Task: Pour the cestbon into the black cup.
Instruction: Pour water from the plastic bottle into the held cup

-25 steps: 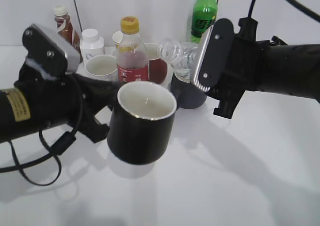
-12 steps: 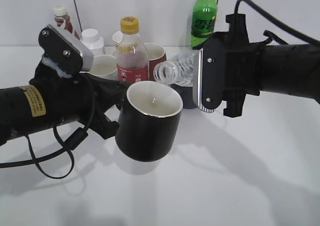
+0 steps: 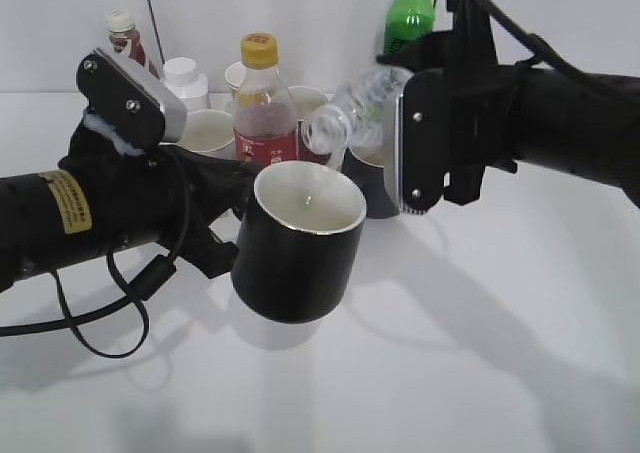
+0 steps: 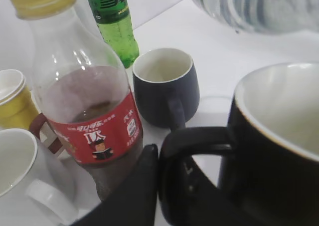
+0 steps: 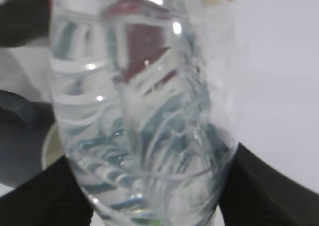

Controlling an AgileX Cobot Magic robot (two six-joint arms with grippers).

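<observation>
The black cup [image 3: 297, 243], glossy with a white inside, hangs above the table, tilted slightly. My left gripper [image 3: 222, 208] is shut on its loop handle [image 4: 192, 138]; its dark fingers [image 4: 139, 186] press against the handle. My right gripper [image 3: 395, 133] is shut on the cestbon [image 3: 352, 108], a clear ribbed bottle with water inside. The bottle is tipped mouth-down to the left, its mouth just above the cup's far rim. It fills the right wrist view [image 5: 144, 111]. Its green label is hidden.
Behind the cup stand a red-labelled cola bottle [image 3: 264, 108], a tall green soda bottle [image 3: 410, 13], a dark blue-grey mug [image 4: 165, 89], white cups [image 3: 205, 131], a white jar [image 3: 185, 81] and a small brown bottle [image 3: 128, 43]. The white table [image 3: 480, 353] extends in front.
The right gripper has lifted and tipped the cestbon further, so its mouth now points down over the cup's rim. The left gripper and cup have stayed put over the last half second.
</observation>
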